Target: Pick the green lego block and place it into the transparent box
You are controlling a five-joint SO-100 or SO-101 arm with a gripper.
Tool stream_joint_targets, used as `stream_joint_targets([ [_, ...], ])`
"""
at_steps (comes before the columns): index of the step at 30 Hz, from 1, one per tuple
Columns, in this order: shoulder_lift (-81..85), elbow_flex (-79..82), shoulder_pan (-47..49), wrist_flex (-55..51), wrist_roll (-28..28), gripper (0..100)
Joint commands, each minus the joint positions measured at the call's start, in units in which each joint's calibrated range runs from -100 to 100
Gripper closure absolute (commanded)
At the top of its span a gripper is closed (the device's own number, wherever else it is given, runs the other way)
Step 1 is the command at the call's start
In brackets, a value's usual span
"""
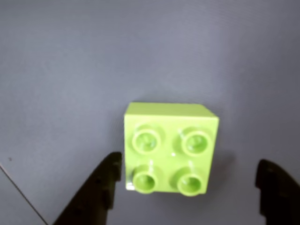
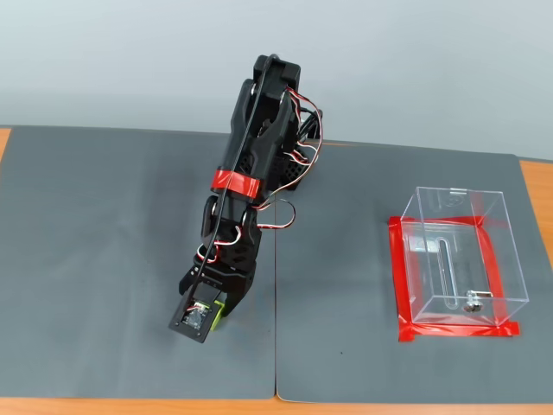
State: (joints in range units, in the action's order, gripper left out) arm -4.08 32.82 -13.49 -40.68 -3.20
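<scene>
The green lego block (image 1: 169,147) lies studs up on the grey mat, filling the middle of the wrist view. My gripper (image 1: 192,187) is open and straddles it. The left finger (image 1: 101,187) sits right at the block's lower left corner, while the right finger (image 1: 276,190) stands well clear of its right side. In the fixed view only a sliver of the green lego block (image 2: 221,306) peeks out under the lowered gripper (image 2: 214,313), near the front of the mat. The transparent box (image 2: 510,259) stands far to the right, with red tape (image 2: 458,330) around its base.
The arm (image 2: 263,130) leans forward from the back middle of the grey mat (image 2: 95,259). A seam between two mat pieces runs front to back just right of the gripper. A small metal piece (image 2: 473,301) lies inside the box. Wooden table edge (image 2: 130,406) shows in front.
</scene>
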Motion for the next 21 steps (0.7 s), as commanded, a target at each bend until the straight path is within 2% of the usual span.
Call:
stream_joint_targets([
  [1, 0.4, -2.9, 0.2, 0.6, 0.3, 68],
  [5, 0.4, -2.9, 0.2, 0.6, 0.3, 70],
  [14, 0.4, -2.8, 0.2, 0.4, 0.3, 90],
  [21, 1.2, -2.6, 0.2, 0.1, 0.3, 91],
])
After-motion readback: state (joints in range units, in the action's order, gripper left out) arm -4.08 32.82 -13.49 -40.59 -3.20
